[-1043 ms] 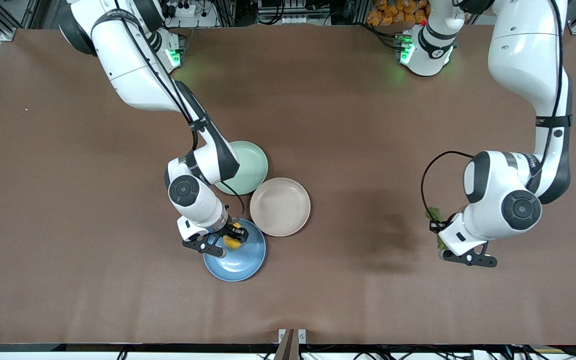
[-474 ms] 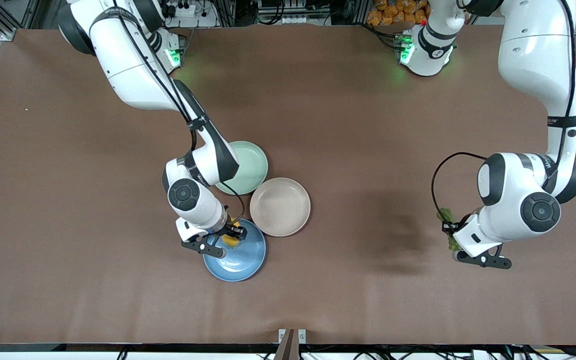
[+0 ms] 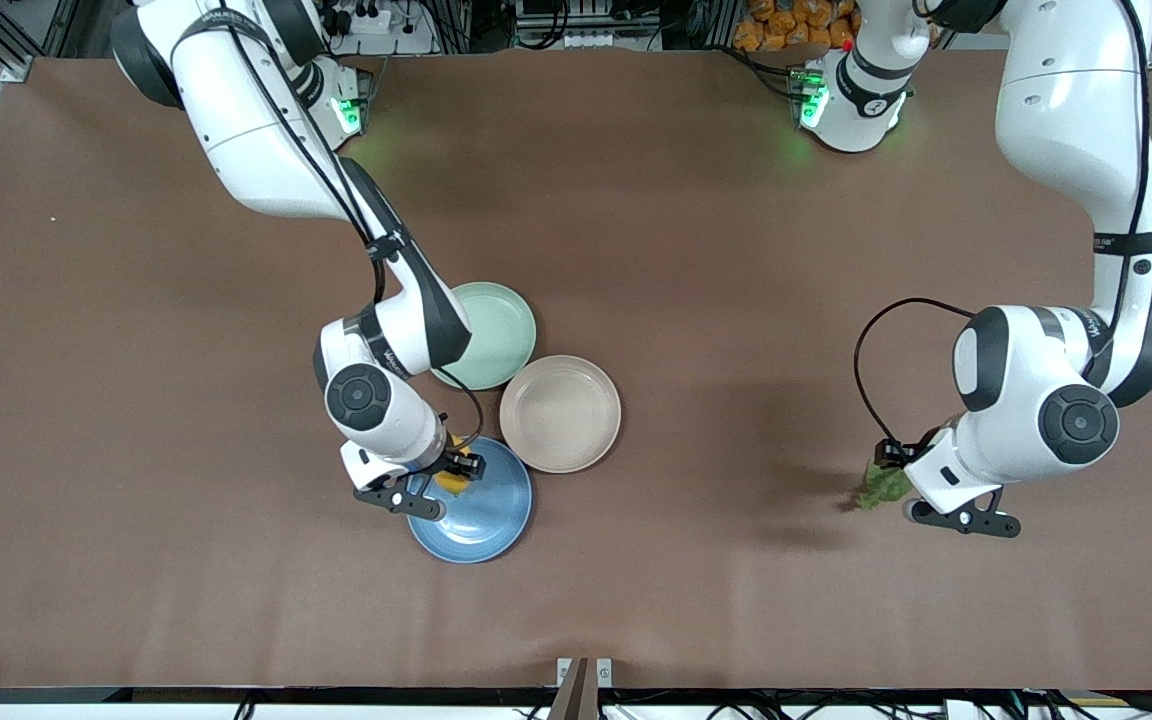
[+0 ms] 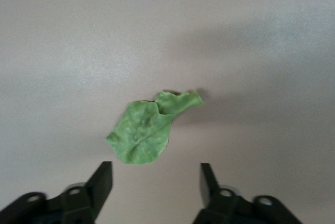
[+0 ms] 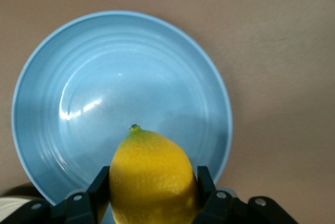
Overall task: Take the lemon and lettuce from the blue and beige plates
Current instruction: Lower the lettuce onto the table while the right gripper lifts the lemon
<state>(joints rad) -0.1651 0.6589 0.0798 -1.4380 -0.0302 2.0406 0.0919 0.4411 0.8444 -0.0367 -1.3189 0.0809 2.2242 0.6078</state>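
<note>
the right end effector (image 3: 441, 478) hangs over the blue plate (image 3: 481, 510), pinching the lemon (image 5: 152, 177) between its two fingers; the right wrist view shows the yellow fruit held above the plate's bare, glossy bowl. the blue plate sits on the brown counter (image 3: 636, 220), nearest the front camera of three plates. the beige plate (image 3: 560, 413) lies just beside it, a little farther from the camera, and a pale green plate (image 3: 491, 334) lies farther still, partly under the right arm.

the left end effector (image 3: 901, 490) is over the counter toward the left arm's end, well apart from the plates. its fingers (image 4: 102, 182) are spread wide, and the lettuce leaf (image 4: 148, 132) lies flat on the counter below the gap between them, gripped by neither. in the front view the leaf (image 3: 874, 487) shows just beside the end effector.
</note>
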